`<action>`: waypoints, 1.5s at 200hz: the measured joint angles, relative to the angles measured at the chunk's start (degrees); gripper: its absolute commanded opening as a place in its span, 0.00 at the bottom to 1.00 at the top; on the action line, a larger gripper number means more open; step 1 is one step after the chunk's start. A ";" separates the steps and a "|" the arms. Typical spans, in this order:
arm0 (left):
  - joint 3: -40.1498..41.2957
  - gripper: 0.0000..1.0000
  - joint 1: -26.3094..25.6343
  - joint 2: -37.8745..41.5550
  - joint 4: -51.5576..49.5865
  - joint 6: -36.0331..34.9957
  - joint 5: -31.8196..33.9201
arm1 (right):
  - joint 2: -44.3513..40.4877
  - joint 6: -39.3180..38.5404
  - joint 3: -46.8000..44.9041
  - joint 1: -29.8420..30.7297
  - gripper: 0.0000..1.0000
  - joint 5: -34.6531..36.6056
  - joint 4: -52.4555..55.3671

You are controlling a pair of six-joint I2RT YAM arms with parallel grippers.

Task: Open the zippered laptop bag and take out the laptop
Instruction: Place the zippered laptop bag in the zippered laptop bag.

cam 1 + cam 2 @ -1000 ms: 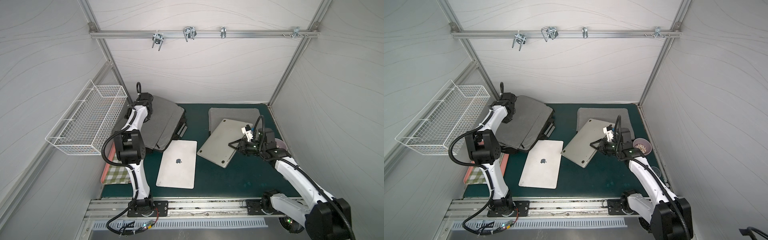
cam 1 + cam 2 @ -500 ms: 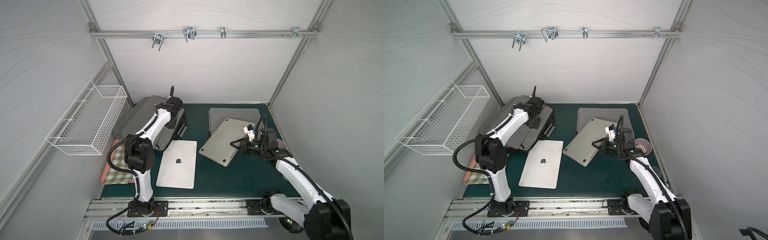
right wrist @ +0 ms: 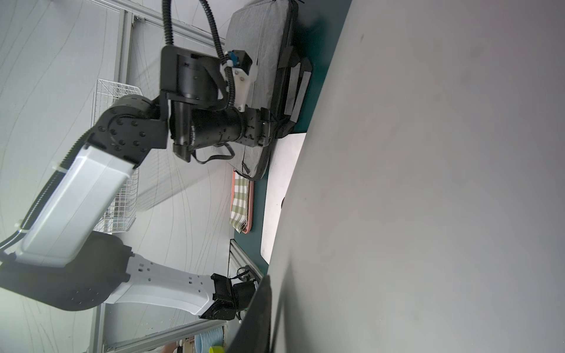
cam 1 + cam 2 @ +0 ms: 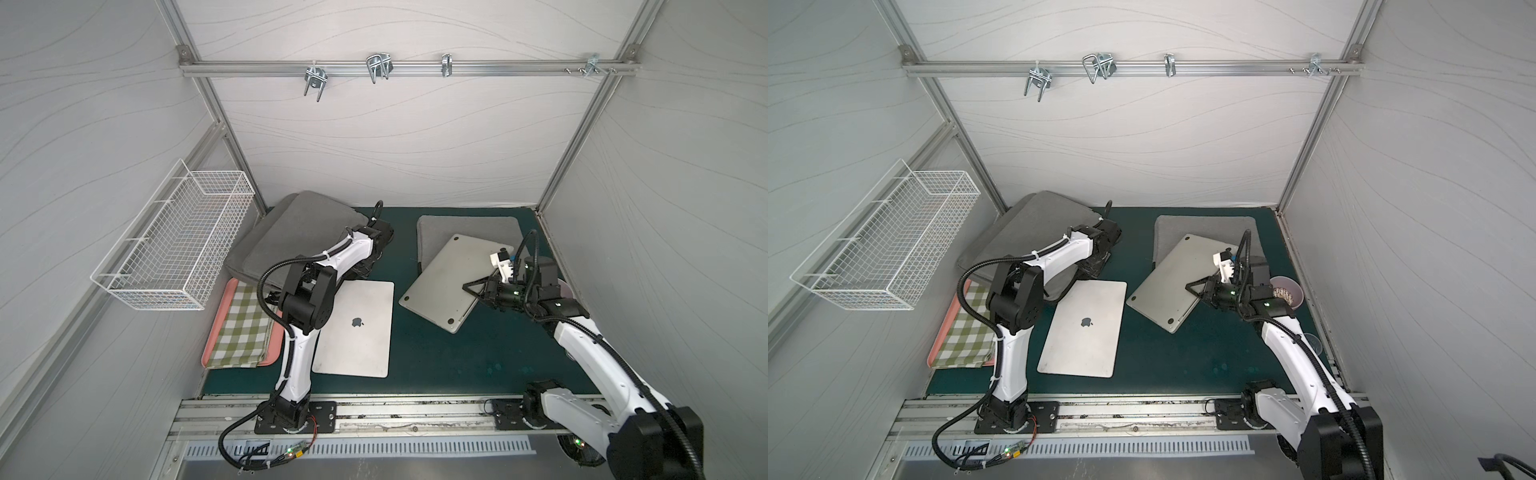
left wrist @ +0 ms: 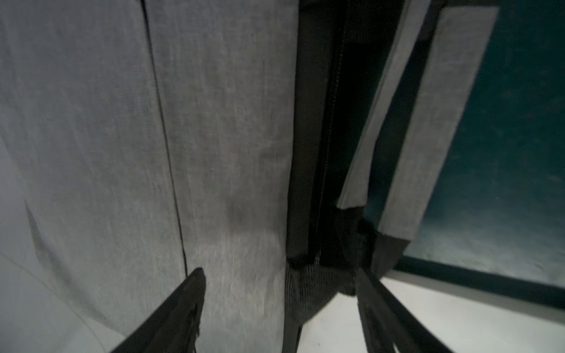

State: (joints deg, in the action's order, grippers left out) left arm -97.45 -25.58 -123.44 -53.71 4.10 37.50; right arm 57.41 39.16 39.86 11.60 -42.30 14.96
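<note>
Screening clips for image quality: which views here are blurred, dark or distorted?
Left wrist view: dim, blurred, laptop bag weave soft, jaws black silhouettes. Right wrist view: background sharp, but the upside-down laptop up close fills half as featureless grey. Both top views: even light, sharp, wide-angle splay of the frame posts.

In both top views the light is bright, even and diffuse, bounced off white walls. The dark green tabletop [image 4: 436, 365] carries only faint, soft shadows beneath the arms. Wide-angle perspective splays the aluminium frame post [image 4: 210, 106] outward.

The left wrist view is dim and motion-smeared. The grey fabric laptop bag [image 5: 91, 122] loses its weave, the left claw [image 5: 279, 275] shows murky fingers [image 5: 180, 308], and the flat silver closed laptop [image 5: 458, 321] blows out white.

In the right wrist view the matte silver upturned laptop [image 3: 428, 183] looms close and defocused.
</note>
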 measured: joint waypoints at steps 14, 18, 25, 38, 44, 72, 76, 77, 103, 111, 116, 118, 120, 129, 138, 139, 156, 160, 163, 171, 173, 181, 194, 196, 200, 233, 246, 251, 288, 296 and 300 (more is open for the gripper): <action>-0.02 0.78 0.00 -1.51 1.36 -0.90 2.38 | 0.00 0.00 -0.04 -0.02 0.00 0.00 0.04; 0.00 0.78 0.00 -1.79 1.75 -1.07 3.13 | 0.00 0.00 -0.07 -0.02 0.00 0.00 0.04; 0.00 0.78 0.02 -2.21 2.32 -1.55 4.57 | -0.02 0.00 -0.09 -0.02 0.00 0.02 0.09; 0.00 0.77 0.37 -2.60 3.54 -2.49 7.21 | -0.04 0.00 -0.13 -0.02 0.00 0.02 0.09; 0.00 0.76 0.42 -2.64 4.04 -2.93 8.22 | -0.04 0.00 -0.13 -0.02 0.00 0.02 0.09; 0.00 0.72 1.68 -2.75 5.22 -4.22 10.69 | -0.04 0.02 -0.17 -0.07 0.00 0.02 0.09; 0.00 0.72 1.97 -2.75 5.27 -4.39 10.93 | -0.04 0.00 -0.20 -0.07 0.00 0.02 0.09; 0.00 0.72 2.05 -2.75 5.27 -4.55 10.99 | -0.04 0.02 -0.20 -0.07 0.00 0.02 0.09; -0.13 0.68 4.37 -2.75 5.38 -5.68 11.63 | -0.04 0.02 -0.20 -0.07 0.00 0.00 0.07; -0.24 0.68 5.14 -2.75 5.38 -6.14 11.63 | -0.04 0.02 -0.28 -0.07 0.00 0.00 0.04; -0.35 0.68 5.60 -2.75 5.38 -6.34 11.63 | -0.04 0.02 -0.33 -0.07 0.00 0.00 0.04; -0.39 0.68 5.77 -2.75 5.38 -6.58 11.61 | -0.04 0.02 -0.37 -0.07 0.00 0.00 0.02; -0.50 0.68 5.95 -2.75 5.35 -6.67 11.58 | -0.04 0.02 -0.42 -0.07 0.00 -0.02 0.00; -0.98 0.66 6.73 -2.75 5.25 -6.97 11.26 | -0.04 0.04 -0.52 -0.07 0.00 0.00 0.04; -1.64 0.65 7.52 -2.75 5.05 -7.02 10.62 | -0.04 0.04 -0.72 -0.07 0.00 0.02 0.02; -1.73 0.65 7.58 -2.75 5.03 -6.97 10.58 | -0.04 0.04 -0.74 -0.07 0.00 0.00 0.02; -3.48 0.63 9.42 -2.75 4.13 -6.03 8.85 | -0.04 0.09 -0.90 -0.07 0.00 0.02 0.04; -3.91 0.63 9.94 -2.73 3.96 -5.79 8.50 | -0.04 0.09 -0.94 -0.07 0.00 0.00 0.02; -4.24 0.63 10.36 -2.73 3.82 -5.66 8.22 | -0.04 0.09 -0.94 -0.07 0.00 0.00 0.04; -4.98 0.63 11.30 -2.73 3.48 -5.44 7.72 | -0.04 0.09 -0.94 -0.07 0.00 0.02 0.00; -5.14 0.63 11.56 -2.73 3.43 -5.44 7.65 | -0.04 0.09 -0.94 -0.07 0.00 0.02 0.00; -5.57 0.64 12.39 -2.73 3.21 -5.60 7.43 | -0.04 0.09 -0.94 -0.07 0.00 0.00 0.00; -6.23 0.65 13.42 -2.73 3.17 -6.21 7.02 | -0.04 0.09 -0.94 -0.07 0.00 0.00 0.00; -6.38 0.65 13.57 -2.73 3.15 -6.56 6.93 | -0.04 0.09 -0.94 -0.07 0.00 0.00 0.00; -6.71 0.65 13.75 -2.73 2.99 -6.80 6.73 | -0.04 0.09 -0.94 -0.07 0.00 0.00 0.00; -8.61 0.71 13.86 -2.73 1.86 -10.01 6.43 | -0.04 0.11 -0.94 -0.07 0.00 0.02 -0.20; -8.61 0.73 13.86 -2.73 1.62 -10.95 6.51 | -0.04 0.11 -0.94 -0.07 0.00 0.02 -0.42; -8.61 0.74 13.88 -2.73 1.53 -11.19 6.51 | -0.04 0.11 -0.94 -0.07 0.00 0.00 -0.55; -9.92 0.76 13.79 -2.12 -1.49 -10.93 2.75 | 0.31 0.04 -0.94 0.22 0.00 -0.31 -1.64; -9.92 0.76 13.68 -1.42 -2.36 -10.51 0.85 | 0.55 -0.02 -0.94 0.50 0.00 -0.31 -1.90; -9.92 0.77 13.62 -0.96 -2.82 -10.14 -0.46 | 0.66 -0.04 -0.94 0.66 0.00 -0.28 -2.01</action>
State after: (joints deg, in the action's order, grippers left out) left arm -107.37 -11.97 -124.40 -56.53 -6.04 37.04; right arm 58.06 39.11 38.92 12.25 -42.59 12.95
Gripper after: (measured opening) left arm 0.763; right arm 0.229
